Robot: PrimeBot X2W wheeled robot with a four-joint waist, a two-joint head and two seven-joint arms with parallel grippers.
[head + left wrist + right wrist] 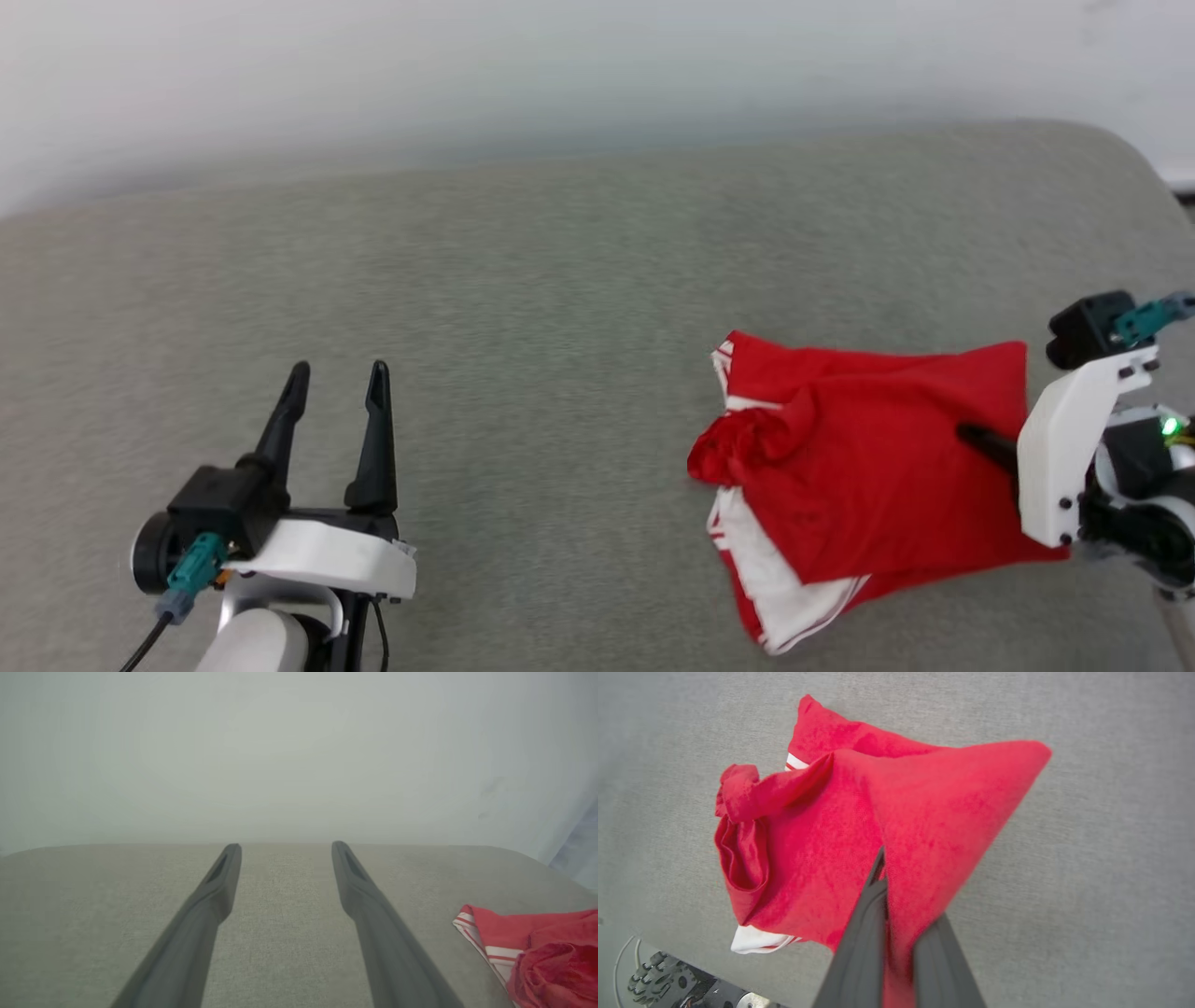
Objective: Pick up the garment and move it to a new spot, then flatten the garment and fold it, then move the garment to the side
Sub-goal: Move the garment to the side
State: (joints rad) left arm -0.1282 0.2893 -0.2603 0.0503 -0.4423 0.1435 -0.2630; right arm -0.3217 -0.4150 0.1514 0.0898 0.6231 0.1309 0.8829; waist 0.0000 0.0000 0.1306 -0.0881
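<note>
The garment (pixel 868 467) lies bunched near the worktop's (pixel 560 280) right edge, one fold tented up at its right side; the right gripper (pixel 978 439) is clamped on that fold, fingers pointing left across the cloth; the left gripper (pixel 338 369), fingers spread and holding nothing, sits well apart toward the near-left corner; any carry looks like the right arm's job.

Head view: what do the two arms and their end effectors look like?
Left end effector and right end effector: long dark tapered fingers, black bodies, white plates, a teal connector each. A dark cable leaves the left one's; a green light glows on the right.
</note>
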